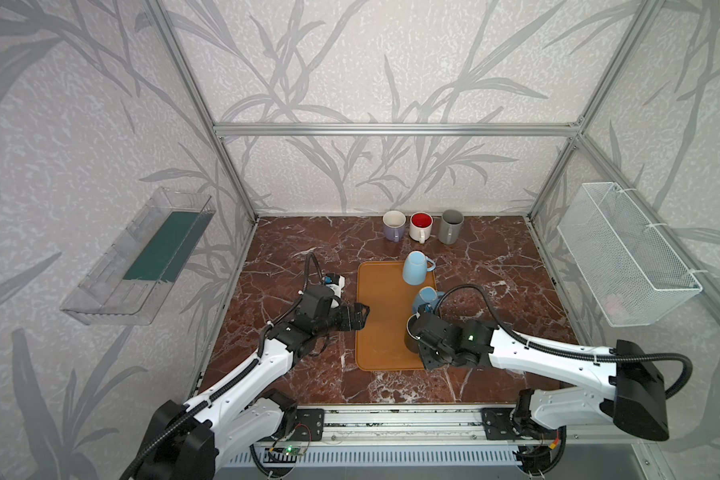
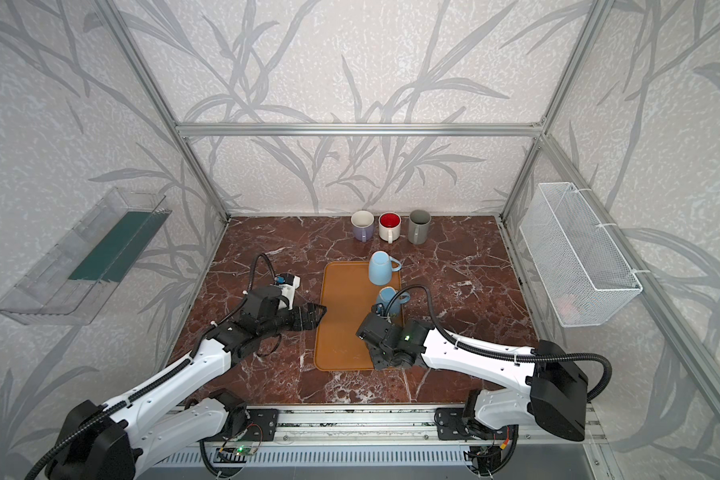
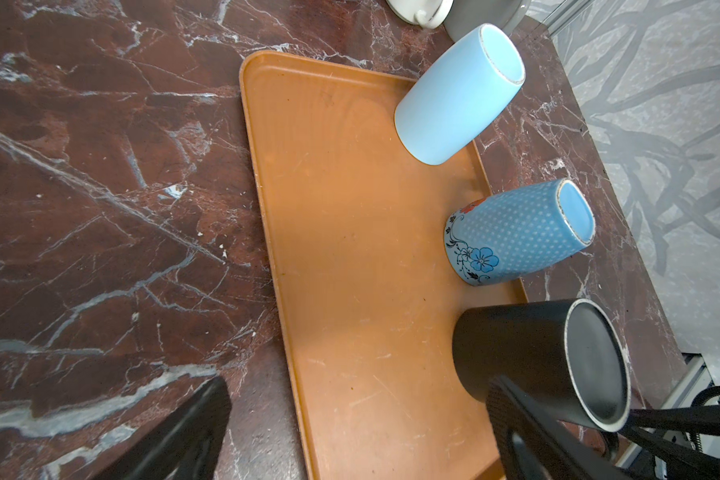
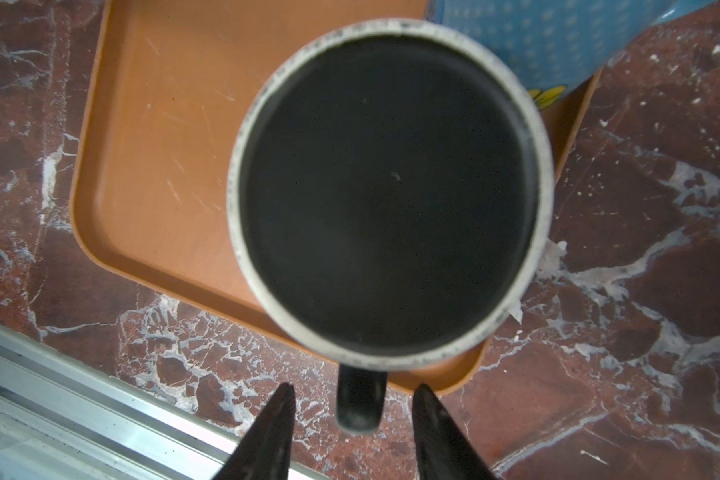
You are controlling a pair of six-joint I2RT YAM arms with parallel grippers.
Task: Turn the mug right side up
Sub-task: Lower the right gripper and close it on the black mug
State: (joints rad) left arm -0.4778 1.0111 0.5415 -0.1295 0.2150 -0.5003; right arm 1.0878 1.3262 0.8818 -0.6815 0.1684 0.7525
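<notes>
Right gripper [image 4: 354,388]: above the near right corner of the tray [image 1: 381,316], pointing down; its 2 jaws stand apart, 1 on each side of the handle [image 4: 360,411], with a gap showing on both sides and nothing clamped.
Black mug [image 4: 387,191]: upside down on the tray's near right corner, mouth down, its flat base with a pale ring facing up; the handle sticks out past the tray's near edge over the tabletop [image 1: 287,249].
Left gripper [image 1: 361,316]: at the tray's left edge, about halfway along it, aimed across the tray; jaws wide apart and empty, well apart from the black mug.
Tray: orange, rectangular, flat on the red-brown marbled tabletop, long side running near to far; its left half is bare.
Dotted blue mug [image 1: 427,297]: upside down on the tray's right edge, just beyond the black mug, with flowers painted near its rim.
Plain light blue mug [image 1: 416,268]: upside down on the tray's far right corner, handle pointing away from the tray to the right.
3 upright mugs: in a row beyond the tray's far edge by the back wall, mouths up: lilac [image 1: 393,226], white with a red inside [image 1: 420,227], grey [image 1: 451,226].
</notes>
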